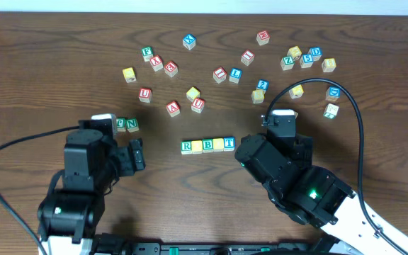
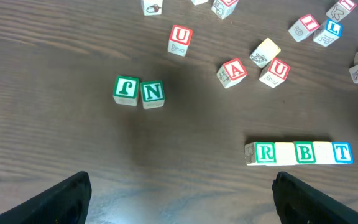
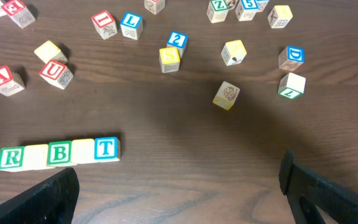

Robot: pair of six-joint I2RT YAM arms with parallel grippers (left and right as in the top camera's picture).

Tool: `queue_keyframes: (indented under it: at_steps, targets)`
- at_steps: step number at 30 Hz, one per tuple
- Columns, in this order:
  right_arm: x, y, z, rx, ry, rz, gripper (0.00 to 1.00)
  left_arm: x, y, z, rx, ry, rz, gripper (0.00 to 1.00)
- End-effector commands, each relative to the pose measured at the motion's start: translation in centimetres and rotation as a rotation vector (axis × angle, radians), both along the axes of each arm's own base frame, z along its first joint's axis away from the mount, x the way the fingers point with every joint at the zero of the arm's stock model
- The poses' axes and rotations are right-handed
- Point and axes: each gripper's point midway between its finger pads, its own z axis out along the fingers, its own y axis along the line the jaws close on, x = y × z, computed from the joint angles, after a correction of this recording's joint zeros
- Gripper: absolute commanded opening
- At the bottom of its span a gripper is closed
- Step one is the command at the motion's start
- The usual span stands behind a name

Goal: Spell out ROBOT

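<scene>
A row of five touching blocks (image 1: 207, 145) lies mid-table: green R, a yellowish block with no letter showing, green B, another yellowish block with no letter showing, blue T. The row also shows in the left wrist view (image 2: 298, 152) and the right wrist view (image 3: 59, 153). My left gripper (image 1: 137, 154) is open and empty, left of the row; its fingers frame bare table (image 2: 182, 202). My right gripper (image 1: 250, 152) is open and empty, just right of the T block, over bare table (image 3: 179, 193).
Two green blocks, one an N (image 1: 127, 125), sit beside the left gripper. Several loose letter blocks are scattered across the far half of the table, among them a red U (image 1: 197, 105), a red A (image 1: 173, 108) and a blue L (image 1: 235, 73). Cables trail from both arms.
</scene>
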Motion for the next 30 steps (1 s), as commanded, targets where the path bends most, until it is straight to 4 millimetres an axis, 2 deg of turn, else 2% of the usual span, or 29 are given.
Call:
queue_keyframes:
  at_steps: [1,4,8,10,15,17,22,25,28,30]
  targets:
    - [0.2,-0.7,0.4,-0.013,-0.025,-0.026,0.99,-1.9,0.5,1.0,0.014,-0.039,0.010,0.91]
    - [0.2,-0.7,0.4,-0.013,-0.025,-0.026,0.99,-4.4,0.8,1.8,0.012,-0.072,0.010,0.91]
    - [0.2,-0.7,0.4,-0.013,-0.025,-0.026,0.99,-5.8,1.0,3.8,0.000,-0.217,0.014,0.92]
    - [0.2,-0.7,0.4,-0.013,-0.025,-0.026,0.99,-6.2,1.0,4.9,-0.008,-0.294,0.015,0.92]
    - [0.2,-0.7,0.4,-0.013,-0.025,-0.026,0.99,-6.1,1.0,10.2,-0.045,-0.675,0.019,0.92]
    - [0.2,-0.7,0.4,-0.013,-0.025,-0.026,0.99,-5.6,1.0,11.1,-0.057,-0.793,0.022,0.92]
    - [0.2,-0.7,0.4,-0.013,-0.025,-0.026,0.99,-2.9,0.8,11.2,-0.077,-1.011,0.024,0.92]
    - [0.2,-0.7,0.4,-0.013,-0.025,-0.026,0.99,-2.1,1.1,10.8,-0.074,-1.114,0.039,0.92]
    - [0.2,-0.7,0.4,-0.013,-0.025,-0.026,0.99,-1.6,1.8,9.2,-0.060,-1.173,0.068,0.92]
    - [0.2,-0.7,0.4,-0.013,-0.025,-0.026,0.99,-1.0,2.2,7.5,-0.047,-1.138,0.085,0.92]
